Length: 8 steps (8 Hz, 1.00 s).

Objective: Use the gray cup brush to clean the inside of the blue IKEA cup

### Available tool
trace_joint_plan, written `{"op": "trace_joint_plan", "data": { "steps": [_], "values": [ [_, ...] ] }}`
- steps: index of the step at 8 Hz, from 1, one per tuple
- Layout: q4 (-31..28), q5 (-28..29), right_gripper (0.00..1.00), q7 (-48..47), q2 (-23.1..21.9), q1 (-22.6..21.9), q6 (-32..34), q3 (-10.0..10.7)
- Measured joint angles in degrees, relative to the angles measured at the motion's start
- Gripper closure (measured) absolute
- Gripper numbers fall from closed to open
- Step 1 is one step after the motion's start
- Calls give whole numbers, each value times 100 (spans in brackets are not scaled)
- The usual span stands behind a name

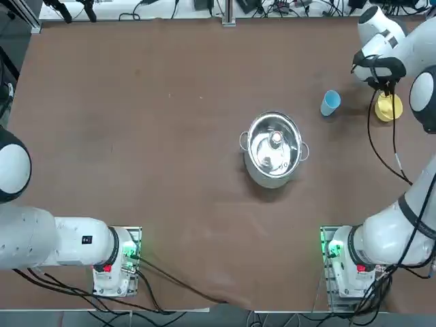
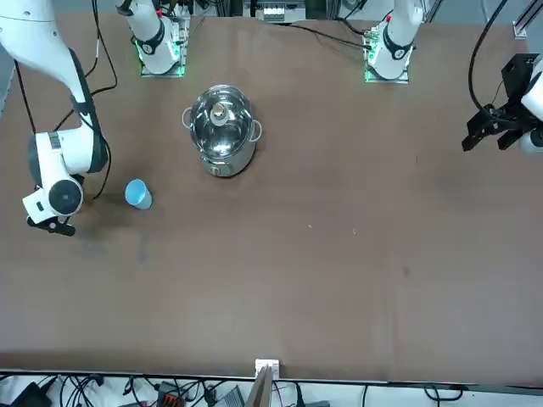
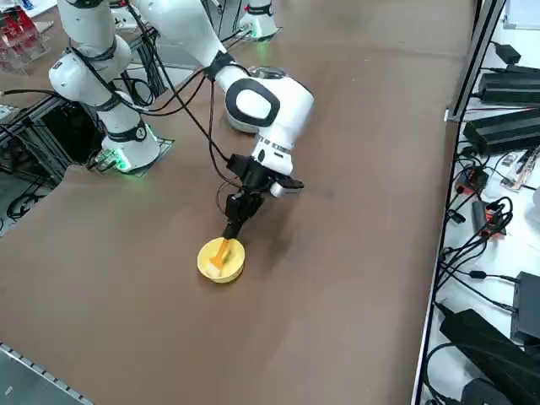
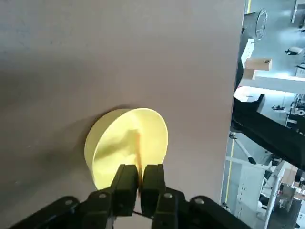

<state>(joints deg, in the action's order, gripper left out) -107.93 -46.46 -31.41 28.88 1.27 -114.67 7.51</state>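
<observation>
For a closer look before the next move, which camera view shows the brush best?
The right side view: the orange brush shows, head in the yellow cup. The wrist view blurs it; the other views hide it.

There are two cups on the table, both at the far right: one is blue, and one is yellow, which stands to the right of the blue one. Of brushes I count one; its orange end reaches into the yellow cup. Of pots there is one, to the left of the cups and nearer than they are. It has one glass lid, one knob on this lid, and two side handles. Of right grippers there is one, over the yellow cup.
</observation>
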Motion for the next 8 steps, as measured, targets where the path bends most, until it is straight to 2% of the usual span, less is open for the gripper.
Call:
{"op": "trace_joint_plan", "data": {
  "steps": [1, 3, 5, 6, 8],
  "values": [
    [-1, -76, 82, -14, 23, 0, 0, 0],
    [-1, -126, 49, -21, 48, -1, 0, -4],
    [-3, -127, 9, -22, 50, -5, 62, -33],
    [-19, -125, 0, -22, 50, -6, 115, -54],
    [-55, 45, 0, -22, 52, -6, 155, -157]
  ]
}}
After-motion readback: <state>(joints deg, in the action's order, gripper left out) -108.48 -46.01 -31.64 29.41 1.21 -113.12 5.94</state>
